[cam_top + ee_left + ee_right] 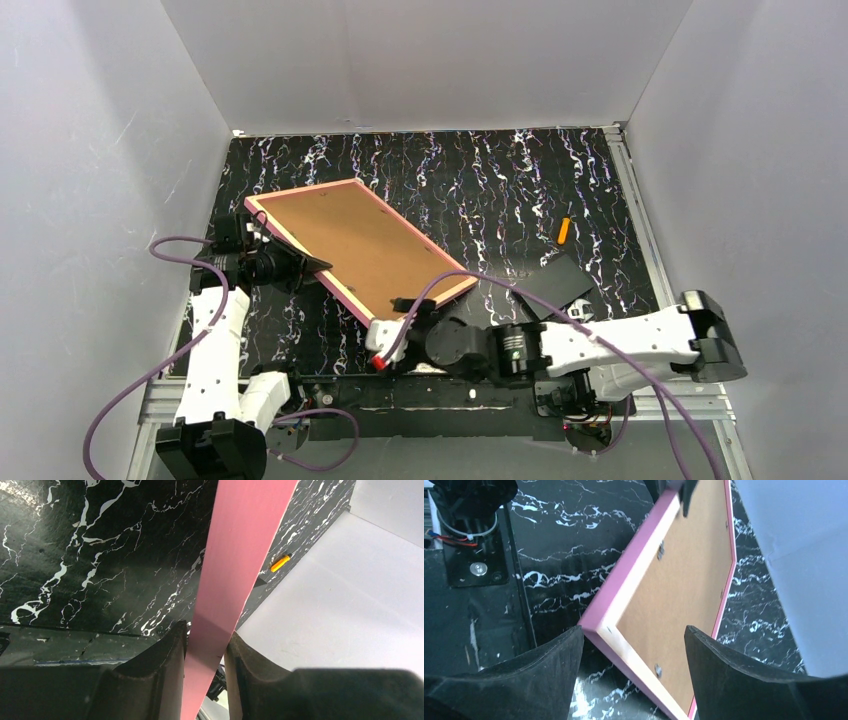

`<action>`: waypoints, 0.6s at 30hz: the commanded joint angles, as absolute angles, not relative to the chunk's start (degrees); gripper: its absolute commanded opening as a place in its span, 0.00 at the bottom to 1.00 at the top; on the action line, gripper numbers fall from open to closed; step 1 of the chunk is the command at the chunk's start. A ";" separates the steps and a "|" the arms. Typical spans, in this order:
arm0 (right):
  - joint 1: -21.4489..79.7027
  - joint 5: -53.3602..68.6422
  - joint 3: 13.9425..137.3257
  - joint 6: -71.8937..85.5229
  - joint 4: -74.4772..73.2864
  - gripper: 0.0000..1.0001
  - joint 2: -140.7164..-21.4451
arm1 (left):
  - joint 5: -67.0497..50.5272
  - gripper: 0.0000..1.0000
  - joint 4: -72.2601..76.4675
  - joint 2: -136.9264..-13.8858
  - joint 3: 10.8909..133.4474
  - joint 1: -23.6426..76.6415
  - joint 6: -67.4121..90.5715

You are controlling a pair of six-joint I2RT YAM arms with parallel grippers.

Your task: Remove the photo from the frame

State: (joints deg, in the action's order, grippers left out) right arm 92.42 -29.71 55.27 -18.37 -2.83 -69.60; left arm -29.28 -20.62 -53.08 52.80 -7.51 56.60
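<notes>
I am clamping my left gripper (206,636) on the pink frame (245,540), pinching the thin rim midway along its left side between both fingers, so that the pink edge is running straight up out of my grip in the left wrist view. The frame is lying back-up and slantwise over the black marbled table (500,190), with its brown backing board (684,580) facing up at me and small metal tabs (660,550) showing along the board's edge. I am holding my right gripper (634,632) spread wide at the frame's near corner, one finger on each side of that corner, and neither finger is pressing on it. The photo is not showing to me from any view, because only the back of the frame is facing the cameras. An orange-handled tool (563,231) is lying on the table well to the right of the frame, and a dark flat piece (560,282) is sitting near my right arm.
</notes>
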 commanded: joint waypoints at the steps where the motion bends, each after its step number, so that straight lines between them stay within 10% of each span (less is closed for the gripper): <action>1: 95.77 -38.50 54.44 -29.27 13.17 0.78 -75.60 | -30.05 0.00 -32.77 -54.85 54.94 -7.70 60.88; 13: 97.03 -51.30 62.26 -35.36 17.96 0.75 -90.76 | -28.73 0.00 -36.57 -55.72 58.06 -7.72 59.39; 18: 96.44 -52.56 79.41 -18.77 -14.58 0.78 -96.81 | -28.43 0.00 -37.36 -56.24 58.23 -7.66 58.90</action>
State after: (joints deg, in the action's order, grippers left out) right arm 96.77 -48.38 64.29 -31.40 7.53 -93.73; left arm -27.66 -26.52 -55.09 57.08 -7.49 56.07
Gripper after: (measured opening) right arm 0.762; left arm 0.278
